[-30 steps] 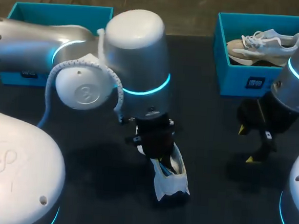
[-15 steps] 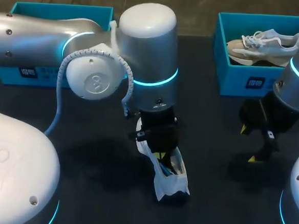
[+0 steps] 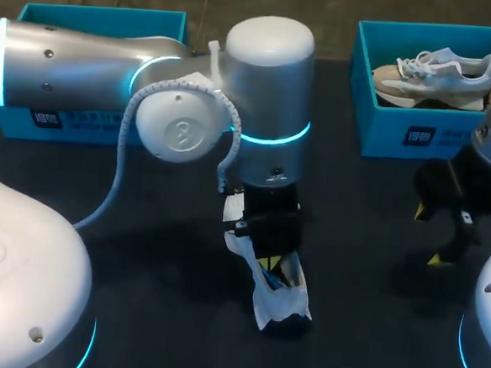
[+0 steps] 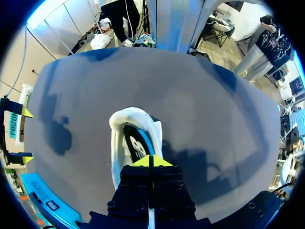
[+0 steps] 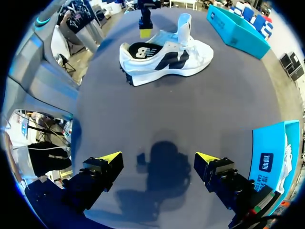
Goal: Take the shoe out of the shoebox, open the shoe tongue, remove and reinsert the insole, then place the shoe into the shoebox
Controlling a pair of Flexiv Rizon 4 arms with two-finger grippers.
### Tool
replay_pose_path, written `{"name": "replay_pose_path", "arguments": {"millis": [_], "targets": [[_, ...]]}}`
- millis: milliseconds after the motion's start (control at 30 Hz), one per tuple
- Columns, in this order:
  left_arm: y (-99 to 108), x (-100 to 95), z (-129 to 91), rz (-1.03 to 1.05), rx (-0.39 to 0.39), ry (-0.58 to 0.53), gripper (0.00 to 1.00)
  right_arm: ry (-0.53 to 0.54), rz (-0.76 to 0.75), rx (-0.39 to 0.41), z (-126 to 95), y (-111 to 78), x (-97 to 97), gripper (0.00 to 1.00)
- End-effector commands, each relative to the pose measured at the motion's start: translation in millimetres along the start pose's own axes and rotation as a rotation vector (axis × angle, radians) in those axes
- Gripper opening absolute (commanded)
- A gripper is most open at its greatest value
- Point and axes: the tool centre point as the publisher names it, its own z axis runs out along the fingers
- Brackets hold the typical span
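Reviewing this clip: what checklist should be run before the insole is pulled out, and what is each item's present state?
1. Shoe out of the box and on the table: ok.
2. Tongue raised, opening exposed: ok.
3. Left gripper at the heel, fingers closed together: ok.
4. Insole actually pinched by it: cannot tell.
5. Right gripper steadying the shoe: not ok; it is open and apart from the shoe.
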Motion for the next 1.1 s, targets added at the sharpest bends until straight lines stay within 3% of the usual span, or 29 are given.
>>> {"name": "replay_pose_path", "arguments": {"millis": [33, 700, 1100], "targets": [[2.0, -11.0, 7.9, 0.008, 0.019, 0.037, 0.00, -0.003, 0.000, 0.000, 0.1, -0.5, 1.8, 1.00], [-4.6, -5.8, 26.6, 0.006, 0.042, 0.079, 0.00, -0.003, 0.000, 0.000, 0.1, -0.5, 1.8, 1.00], [-8.9, -0.5, 9.7, 0.003, 0.036, 0.046, 0.00, -0.003, 0.000, 0.000, 0.1, -0.5, 1.8, 1.00]]}}
